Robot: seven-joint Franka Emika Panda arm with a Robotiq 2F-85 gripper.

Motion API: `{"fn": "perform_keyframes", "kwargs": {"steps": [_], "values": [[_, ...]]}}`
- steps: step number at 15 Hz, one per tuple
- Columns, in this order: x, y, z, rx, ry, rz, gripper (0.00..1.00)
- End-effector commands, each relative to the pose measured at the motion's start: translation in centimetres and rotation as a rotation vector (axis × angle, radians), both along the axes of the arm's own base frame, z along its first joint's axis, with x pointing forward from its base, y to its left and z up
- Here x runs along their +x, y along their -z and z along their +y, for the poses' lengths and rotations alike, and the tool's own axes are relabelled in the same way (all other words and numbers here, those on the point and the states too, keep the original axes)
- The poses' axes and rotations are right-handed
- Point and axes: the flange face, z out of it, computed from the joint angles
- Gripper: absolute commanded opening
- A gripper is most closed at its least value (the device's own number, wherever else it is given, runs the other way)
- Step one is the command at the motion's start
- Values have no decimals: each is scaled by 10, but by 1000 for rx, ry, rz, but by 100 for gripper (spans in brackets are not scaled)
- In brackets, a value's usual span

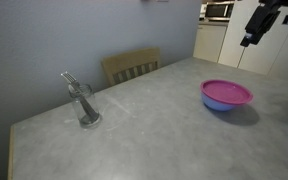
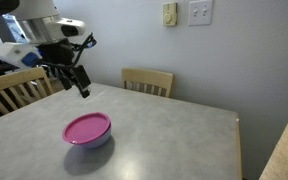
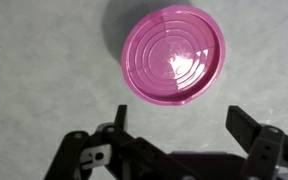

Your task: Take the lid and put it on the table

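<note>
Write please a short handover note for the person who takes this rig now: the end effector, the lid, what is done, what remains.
End effector: open, empty, hanging in the air clear of the lid and touching nothing.
Lid: pink, lies closed on the blue bowl, which stands on the table.
Done: nothing yet; the lid is not grasped.
Left: come down over the lid, grip it, lift it off the bowl, and set it on a bare part of the table. A glass stands well apart from the bowl, so it is probably no obstacle.
</note>
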Motion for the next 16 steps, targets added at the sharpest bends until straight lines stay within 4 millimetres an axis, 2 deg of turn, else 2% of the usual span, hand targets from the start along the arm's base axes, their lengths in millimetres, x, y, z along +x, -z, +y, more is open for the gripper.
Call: {"fn": "perform_keyframes", "kwargs": {"steps": [1,16], "values": [[6,12,-5,-31,3,19,100],[47,70,-16,-99,-12,89,100]]}}
